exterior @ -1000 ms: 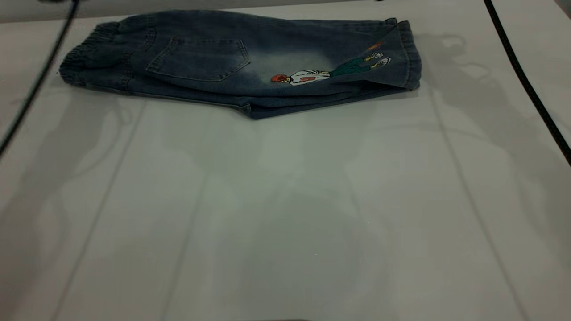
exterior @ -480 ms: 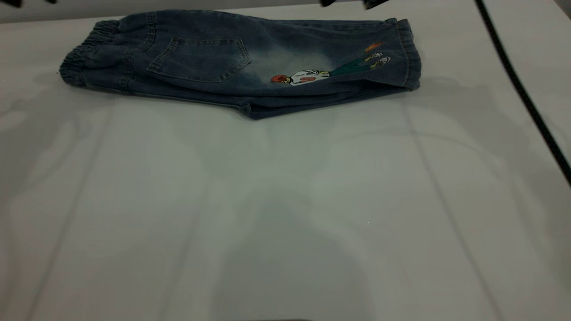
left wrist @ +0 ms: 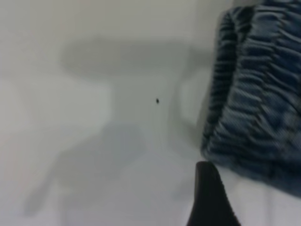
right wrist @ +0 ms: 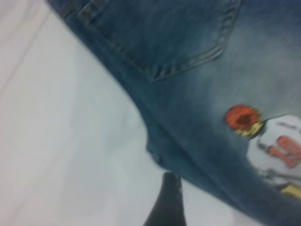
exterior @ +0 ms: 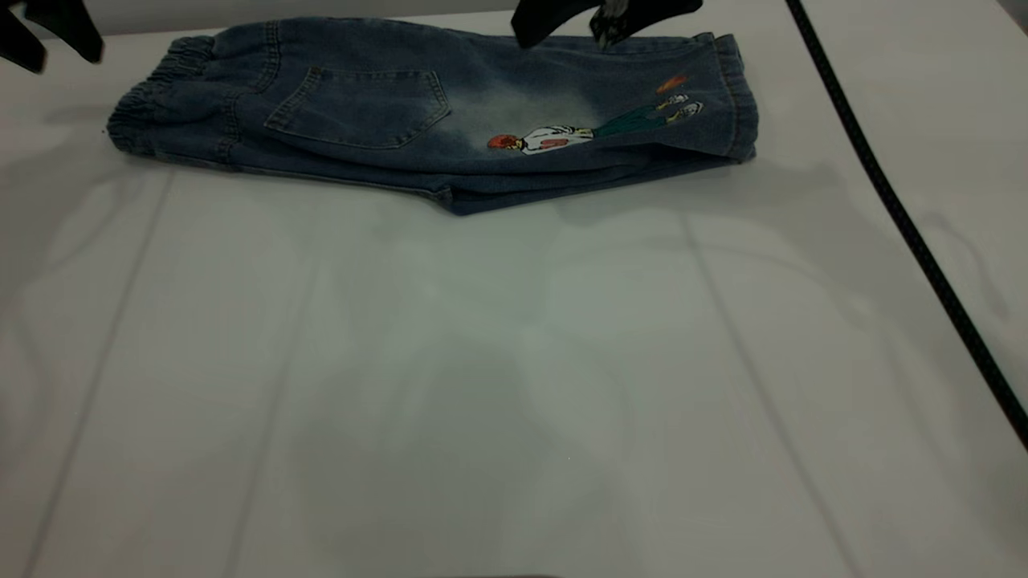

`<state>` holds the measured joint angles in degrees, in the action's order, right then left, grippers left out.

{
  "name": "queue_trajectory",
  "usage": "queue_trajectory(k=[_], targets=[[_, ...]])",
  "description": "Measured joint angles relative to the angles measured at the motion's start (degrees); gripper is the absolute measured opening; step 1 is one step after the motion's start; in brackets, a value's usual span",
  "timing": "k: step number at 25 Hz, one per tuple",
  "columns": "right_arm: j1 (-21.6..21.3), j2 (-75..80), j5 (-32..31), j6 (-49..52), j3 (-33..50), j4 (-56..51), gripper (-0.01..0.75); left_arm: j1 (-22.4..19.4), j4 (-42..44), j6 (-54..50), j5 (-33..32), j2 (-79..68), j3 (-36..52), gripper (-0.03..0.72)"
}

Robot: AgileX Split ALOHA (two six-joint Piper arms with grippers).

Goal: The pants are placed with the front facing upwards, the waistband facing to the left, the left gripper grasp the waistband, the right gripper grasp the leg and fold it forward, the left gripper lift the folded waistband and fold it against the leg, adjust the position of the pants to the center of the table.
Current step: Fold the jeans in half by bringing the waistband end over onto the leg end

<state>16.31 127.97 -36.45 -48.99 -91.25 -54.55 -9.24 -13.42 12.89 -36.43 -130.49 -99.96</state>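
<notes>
The denim pants (exterior: 450, 112) are laid flat along the far edge of the white surface (exterior: 514, 385), already folded lengthwise so one leg is stacked on the other. A back patch pocket (exterior: 357, 104) and a small cartoon print (exterior: 594, 128) are turned upward. The gathered waistband (exterior: 157, 100) is at the left end and the leg hem (exterior: 735, 100) at the right end.

The left tool (exterior: 48, 36) is held above the far left corner, just beside the waistband and apart from it; two dark fingers are seen spread, so it is judged to be open and empty. In the left wrist view, the ruffled waistband (left wrist: 256, 94) is seen near one dark fingertip (left wrist: 209, 197), not touching it.

The right tool (exterior: 606, 16) is held above the far edge of the leg, with a whitish scuffed fingertip visible. Its fingers look parted, with nothing gripped. A black cable (exterior: 907, 225) runs across the right side of the surface.

The crosswise fold, waistband onto leg, is judged to be next. If only the top layer of the waistband is pinched, the stacked legs could slide apart when it is lifted. Because the pants lie so near the far edge, a push could send them off it. The cable could also drag across the cloth.
</notes>
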Motion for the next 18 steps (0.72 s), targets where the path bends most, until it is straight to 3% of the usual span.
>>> queue_trajectory(k=[8, 18], targets=[[0.18, 0.0, -1.29, 0.11, 0.0, 0.98, 0.582, 0.0, 0.23, 0.07, -4.94, -9.67, -12.88, 0.402], [0.25, 0.0, -0.66, 0.16, 0.0, 0.98, 0.582, 0.18, -2.4, 0.07, -3.16, -15.56, -15.63, 0.402]])
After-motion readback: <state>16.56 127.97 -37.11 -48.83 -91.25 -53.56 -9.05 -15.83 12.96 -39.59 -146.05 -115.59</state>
